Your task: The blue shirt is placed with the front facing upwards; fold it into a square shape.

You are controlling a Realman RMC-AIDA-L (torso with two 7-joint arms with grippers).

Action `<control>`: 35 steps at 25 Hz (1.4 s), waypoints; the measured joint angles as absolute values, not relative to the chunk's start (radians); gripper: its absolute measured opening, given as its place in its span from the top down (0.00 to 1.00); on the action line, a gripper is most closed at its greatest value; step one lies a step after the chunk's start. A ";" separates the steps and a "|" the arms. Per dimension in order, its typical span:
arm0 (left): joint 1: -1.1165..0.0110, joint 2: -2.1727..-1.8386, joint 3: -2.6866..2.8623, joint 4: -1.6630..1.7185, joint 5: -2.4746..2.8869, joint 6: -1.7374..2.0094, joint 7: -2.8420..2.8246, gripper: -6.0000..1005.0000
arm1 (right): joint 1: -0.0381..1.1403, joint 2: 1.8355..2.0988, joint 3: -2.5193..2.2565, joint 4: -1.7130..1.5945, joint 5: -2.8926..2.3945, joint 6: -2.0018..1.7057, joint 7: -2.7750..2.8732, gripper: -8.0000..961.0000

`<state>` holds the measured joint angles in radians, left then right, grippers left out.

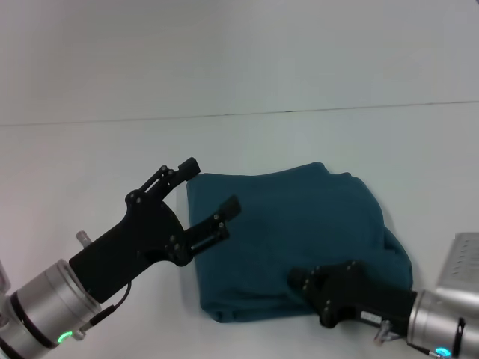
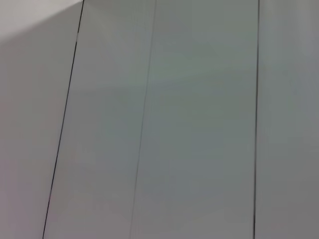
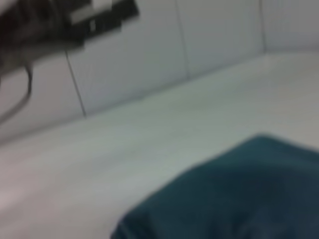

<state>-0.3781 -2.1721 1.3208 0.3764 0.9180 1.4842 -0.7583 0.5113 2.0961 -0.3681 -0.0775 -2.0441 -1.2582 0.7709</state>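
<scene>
The blue shirt (image 1: 288,250) lies on the white table (image 1: 90,164) folded into a rough square with its plain side up; no lettering shows. In the right wrist view the blue shirt (image 3: 239,194) fills the lower corner. My left gripper (image 1: 209,187) is open and hovers at the shirt's left edge, one finger over the far left corner and the other over the cloth, with nothing between them. My right gripper (image 1: 318,288) sits low at the shirt's front edge, right of the middle, over the cloth. The left wrist view shows only wall panels.
A pale grey perforated part of my right arm shows at the right edge of the head view. The wall (image 1: 239,52) rises behind the table. The left arm (image 3: 60,20) appears, blurred, in the right wrist view.
</scene>
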 joint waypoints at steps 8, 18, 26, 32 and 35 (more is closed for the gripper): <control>-0.379 -2.170 1.314 0.359 0.920 1.484 -0.754 0.13 | 0.499 2.094 -0.383 -0.061 -2.024 -1.275 0.764 0.96; -0.379 -2.171 1.320 0.347 0.921 1.481 -0.747 0.13 | 0.391 2.090 -0.365 -0.124 -1.915 -1.339 0.801 0.95; -0.383 -2.169 1.320 0.341 0.923 1.469 -0.746 0.13 | 0.341 2.092 -0.362 -0.125 -1.914 -1.324 0.805 0.95; -0.383 -2.169 1.318 0.339 0.926 1.468 -0.746 0.13 | 0.342 2.092 -0.322 -0.123 -1.876 -1.475 0.805 0.95; -0.384 -2.169 1.318 0.339 0.924 1.467 -0.746 0.13 | 0.361 2.095 -0.311 -0.107 -1.829 -1.439 0.790 0.95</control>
